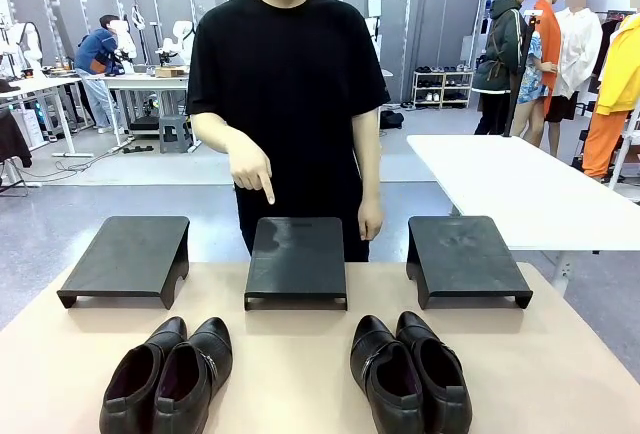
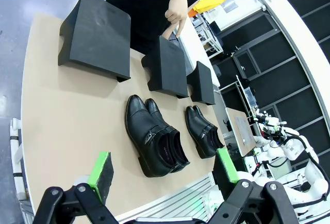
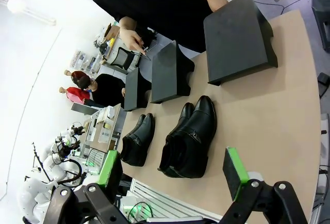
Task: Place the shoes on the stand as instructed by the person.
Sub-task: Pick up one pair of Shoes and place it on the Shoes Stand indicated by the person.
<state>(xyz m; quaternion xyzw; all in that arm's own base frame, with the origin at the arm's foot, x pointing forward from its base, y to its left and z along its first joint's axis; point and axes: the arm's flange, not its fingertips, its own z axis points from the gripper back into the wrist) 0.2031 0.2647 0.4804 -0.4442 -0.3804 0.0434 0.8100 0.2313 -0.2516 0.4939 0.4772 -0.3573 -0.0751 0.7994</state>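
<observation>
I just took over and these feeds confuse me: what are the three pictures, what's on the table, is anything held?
The front view looks across the table at the person. The other two come from cameras on each arm's wrist; the green-padded prongs below are the left tool and right tool, both open, holding nothing. On the table: a black left stand, middle stand and right stand, then the left shoes and right shoes nearer the robot. The person's hand points down at the middle stand.

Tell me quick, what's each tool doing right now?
Left tool: open, holding nothing.
Right tool: open, holding nothing.
</observation>
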